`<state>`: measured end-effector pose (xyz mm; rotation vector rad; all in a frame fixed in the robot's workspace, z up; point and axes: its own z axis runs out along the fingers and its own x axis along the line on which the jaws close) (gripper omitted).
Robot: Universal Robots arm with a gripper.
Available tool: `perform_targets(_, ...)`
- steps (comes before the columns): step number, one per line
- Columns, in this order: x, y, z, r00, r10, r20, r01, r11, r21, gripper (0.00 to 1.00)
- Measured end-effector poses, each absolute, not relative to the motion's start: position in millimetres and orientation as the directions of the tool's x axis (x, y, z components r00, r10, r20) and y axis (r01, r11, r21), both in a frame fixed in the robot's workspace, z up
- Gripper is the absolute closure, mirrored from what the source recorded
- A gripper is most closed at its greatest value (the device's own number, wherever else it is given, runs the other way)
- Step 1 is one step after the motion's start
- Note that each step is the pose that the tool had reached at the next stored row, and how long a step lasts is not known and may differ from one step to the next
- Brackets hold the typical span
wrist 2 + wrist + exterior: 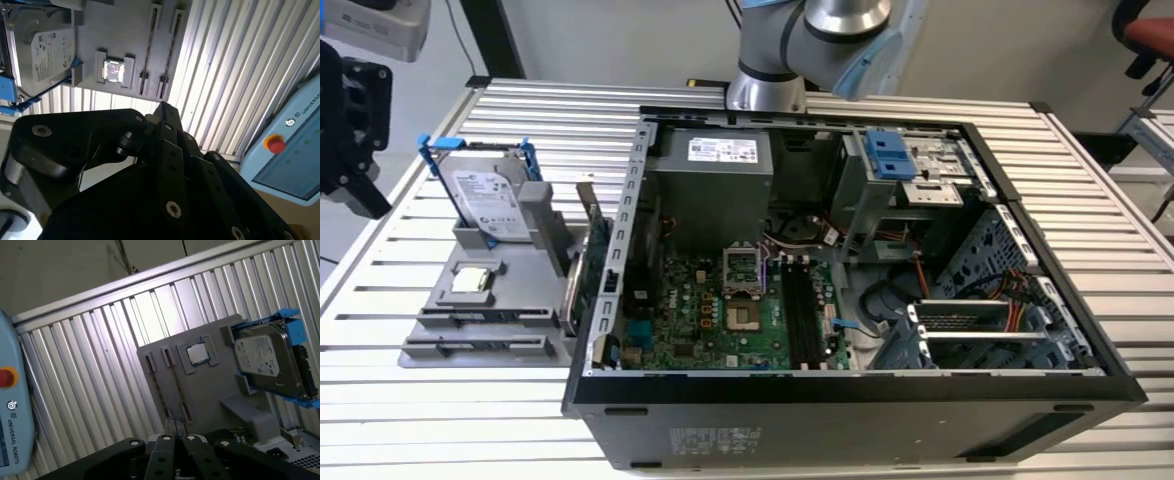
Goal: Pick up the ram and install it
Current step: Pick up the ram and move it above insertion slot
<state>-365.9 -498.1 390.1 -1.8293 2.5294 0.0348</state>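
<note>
Near the gray holder (210, 390) on the slatted table (90, 370), your gripper (178, 438) hangs with its fingers pressed together; they do not pinch the ram

A big black computer box (854, 410) lies open on a table of metal strips (440, 420), and a green board (707, 325) shows inside it. The silver foot of the robot arm (767, 90) stands just behind the box. On the exterior view's left, a grey tray (480, 300) holds a silver hard drive (494, 205) standing up in a blue frame (454, 143), and a thin green card (587, 270) stands between tray and box.
</note>
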Motion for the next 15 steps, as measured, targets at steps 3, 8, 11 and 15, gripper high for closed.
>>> perform_targets(3,-365.9,-498.1,390.0,-0.268,-0.963,-0.029,-0.963,0.268,0.006,1.0)
perform_targets(8,-365.9,-498.1,390.1,-0.192,-0.981,-0.029,-0.981,0.192,0.006,1.0)
perform_targets(11,-365.9,-498.1,390.0,-0.143,-0.989,-0.029,-0.99,0.142,0.006,1.0)
perform_targets(15,-365.8,-498.1,390.0,-0.074,-0.997,-0.029,-0.997,0.074,0.005,1.0)
